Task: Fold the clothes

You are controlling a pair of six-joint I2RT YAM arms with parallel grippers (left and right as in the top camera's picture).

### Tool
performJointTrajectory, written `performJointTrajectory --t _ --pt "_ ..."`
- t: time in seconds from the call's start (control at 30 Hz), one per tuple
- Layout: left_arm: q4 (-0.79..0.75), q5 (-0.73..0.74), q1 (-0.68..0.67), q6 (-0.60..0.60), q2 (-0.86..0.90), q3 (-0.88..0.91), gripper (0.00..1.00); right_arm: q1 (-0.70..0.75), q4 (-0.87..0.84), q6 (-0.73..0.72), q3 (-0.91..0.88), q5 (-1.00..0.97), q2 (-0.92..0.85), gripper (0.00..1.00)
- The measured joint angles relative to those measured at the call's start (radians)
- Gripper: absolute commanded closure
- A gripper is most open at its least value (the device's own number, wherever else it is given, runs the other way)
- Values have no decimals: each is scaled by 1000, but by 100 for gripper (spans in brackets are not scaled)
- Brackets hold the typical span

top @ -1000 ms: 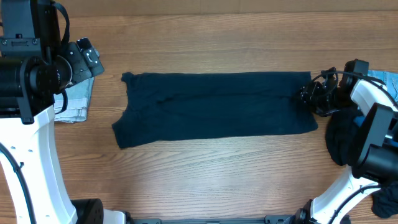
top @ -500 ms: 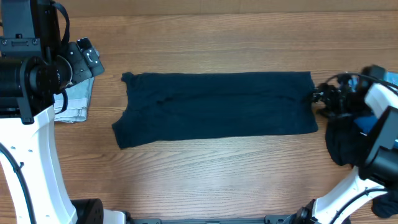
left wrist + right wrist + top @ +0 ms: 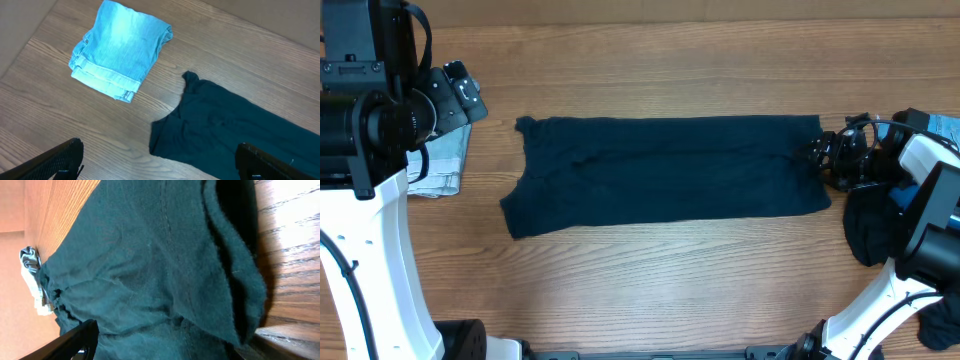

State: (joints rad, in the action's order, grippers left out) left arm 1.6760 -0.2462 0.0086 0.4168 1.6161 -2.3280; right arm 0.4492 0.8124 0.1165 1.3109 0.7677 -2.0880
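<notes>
Dark navy long trouser-like garment (image 3: 665,175) spread flat lengthwise across middle of brown wooden bench (image 3: 670,290); right tool (image 3: 825,160) at its right-end hem, jaws apart, nothing clamped; left tool (image 3: 160,155) wide open, empty, above garment's left end; folded light-blue denim piece (image 3: 120,47) lying apart, far left.

The left arm (image 3: 360,230) rises at the left edge, its left pincer (image 3: 460,92) held high, fingers (image 3: 62,161) spread fully wide. The right arm (image 3: 932,195) bends inward and low, with the right pincer (image 3: 828,160) pointing left, jaws apart.
</notes>
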Motion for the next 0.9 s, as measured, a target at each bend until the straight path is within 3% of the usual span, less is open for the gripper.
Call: performJointTrajectory --t 0.07,0.13,0.6,0.77,0.9 --pt "0 0 0 0 0 0 0 -1 -3 2 0 2 -6 50" --pt "0 0 0 0 0 0 0 -7 -9 -6 -2 -12 -19 59" --pt "0 0 0 0 0 0 0 -11 -11 -65 -2 -93 -29 96" --pt "0 0 0 0 0 0 0 -13 -1 -82 -2 -116 -24 96" --pt "0 0 0 0 0 0 0 -27 20 -150 -5 -263 24 96"
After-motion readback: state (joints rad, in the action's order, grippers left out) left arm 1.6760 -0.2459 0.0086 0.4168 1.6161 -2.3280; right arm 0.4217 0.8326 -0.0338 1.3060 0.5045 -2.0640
